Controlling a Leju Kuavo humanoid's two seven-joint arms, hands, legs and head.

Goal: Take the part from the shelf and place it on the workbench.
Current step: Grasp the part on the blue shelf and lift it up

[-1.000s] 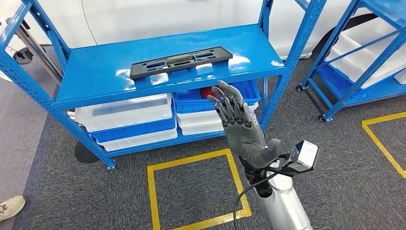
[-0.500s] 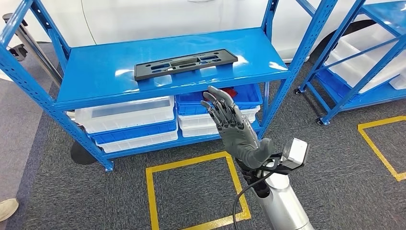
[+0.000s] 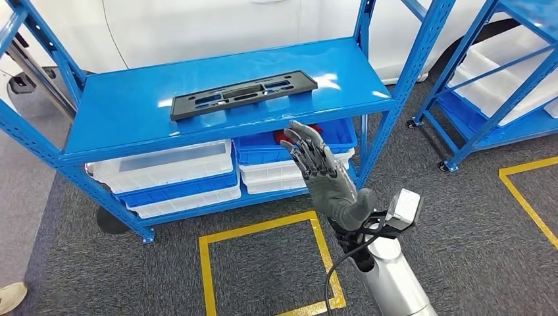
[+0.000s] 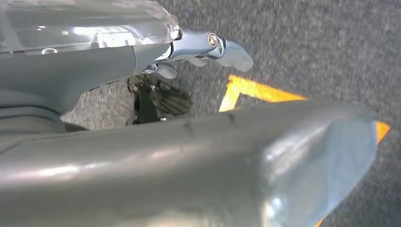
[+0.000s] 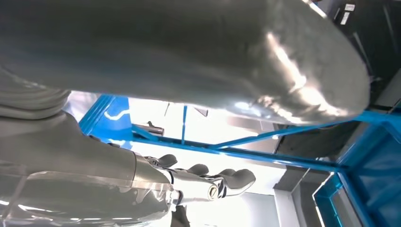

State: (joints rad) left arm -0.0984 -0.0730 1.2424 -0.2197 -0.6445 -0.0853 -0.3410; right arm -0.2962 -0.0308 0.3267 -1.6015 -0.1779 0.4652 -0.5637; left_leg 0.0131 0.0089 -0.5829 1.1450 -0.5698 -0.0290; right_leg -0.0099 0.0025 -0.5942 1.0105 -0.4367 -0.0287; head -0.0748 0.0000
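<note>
Right hand [image 3: 320,172] hides part of a blue bin [image 3: 263,146] below the part [image 3: 242,94].

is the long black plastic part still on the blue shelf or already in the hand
On the shelf. The long black plastic part lies flat on the blue metal shelf; the right hand, fingers spread, holds nothing below the shelf edge.

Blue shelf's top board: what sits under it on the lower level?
Under the top board sit white bins and blue bins, one holding something red. The board and the raised right hand cover the rest of their contents.
</note>
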